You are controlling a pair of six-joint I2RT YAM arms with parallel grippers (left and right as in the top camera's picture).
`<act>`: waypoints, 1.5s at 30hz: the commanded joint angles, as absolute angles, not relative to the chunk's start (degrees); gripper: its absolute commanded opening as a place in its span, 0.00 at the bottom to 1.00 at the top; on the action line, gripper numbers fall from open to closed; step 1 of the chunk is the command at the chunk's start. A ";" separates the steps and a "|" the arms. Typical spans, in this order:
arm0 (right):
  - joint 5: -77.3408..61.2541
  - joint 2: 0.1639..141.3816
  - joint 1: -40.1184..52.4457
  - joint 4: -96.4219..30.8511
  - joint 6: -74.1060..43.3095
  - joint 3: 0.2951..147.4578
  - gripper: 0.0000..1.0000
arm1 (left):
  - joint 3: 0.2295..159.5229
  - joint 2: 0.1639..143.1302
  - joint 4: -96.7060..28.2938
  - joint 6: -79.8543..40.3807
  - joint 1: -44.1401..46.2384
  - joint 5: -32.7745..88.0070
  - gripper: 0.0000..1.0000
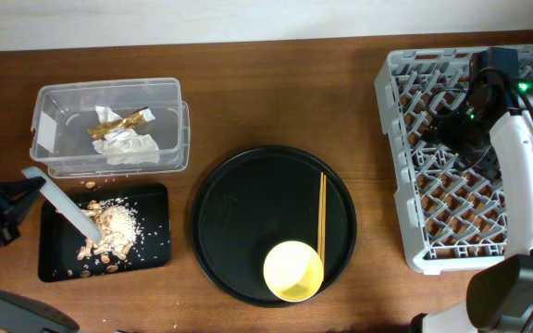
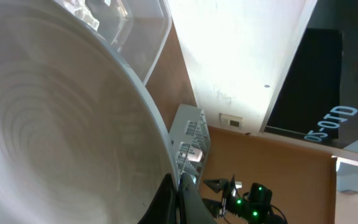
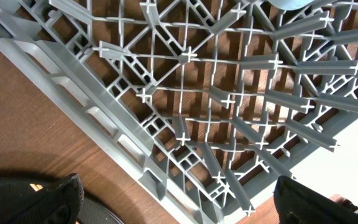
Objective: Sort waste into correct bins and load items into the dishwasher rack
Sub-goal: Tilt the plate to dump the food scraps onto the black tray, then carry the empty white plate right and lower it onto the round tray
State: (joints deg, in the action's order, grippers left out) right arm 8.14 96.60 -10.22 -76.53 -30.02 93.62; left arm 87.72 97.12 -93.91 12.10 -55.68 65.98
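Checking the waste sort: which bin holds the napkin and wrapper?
The clear plastic tub, upper left in the overhead view: white napkin and gold wrapper lie inside. The black rectangular tray beside it holds food scraps.

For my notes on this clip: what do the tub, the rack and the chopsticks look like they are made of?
Tub: clear glossy plastic; the napkin shows through its wall. Rack: grey moulded plastic, matte, judging by its thin uniform lattice ribs. Chopsticks: probably wood or bamboo, given the pale tan, dull look; too thin to be sure.
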 commanded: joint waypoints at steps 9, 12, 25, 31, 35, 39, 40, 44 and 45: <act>9.28 96.75 -10.52 -76.69 -30.50 93.73 0.99 | 87.11 90.21 -96.77 13.10 -43.38 61.17 0.01; 9.28 96.75 -10.52 -76.69 -30.50 93.73 0.99 | 87.11 87.81 -96.75 12.58 -34.02 60.80 0.01; 9.28 96.75 -10.52 -76.69 -30.50 93.73 0.99 | 87.09 86.54 -72.84 -6.44 6.48 48.71 0.01; 9.28 96.75 -10.52 -76.69 -30.50 93.73 0.99 | 87.09 86.67 -65.39 -25.32 22.31 18.31 0.01; 9.30 96.75 -10.52 -76.69 -30.50 93.73 0.98 | 87.07 88.49 -62.67 -30.72 31.05 6.55 0.01; 9.28 96.75 -10.52 -76.69 -30.50 93.73 0.99 | 87.07 93.78 -59.72 -31.90 38.48 3.36 0.01; 9.28 96.75 -10.52 -76.69 -30.50 93.73 0.99 | 87.07 95.15 -58.85 -31.90 39.72 3.33 0.01; 9.28 96.75 -10.52 -76.69 -30.50 93.73 0.99 | 87.07 101.65 -54.35 -31.90 43.48 1.43 0.01; 9.28 96.75 -10.52 -76.69 -30.50 93.73 0.99 | 87.07 103.13 -53.34 -31.88 43.83 1.39 0.01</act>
State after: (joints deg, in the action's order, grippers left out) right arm 8.14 96.60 -10.22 -76.55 -30.00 93.62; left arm 87.09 98.96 -55.46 -30.94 42.17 4.99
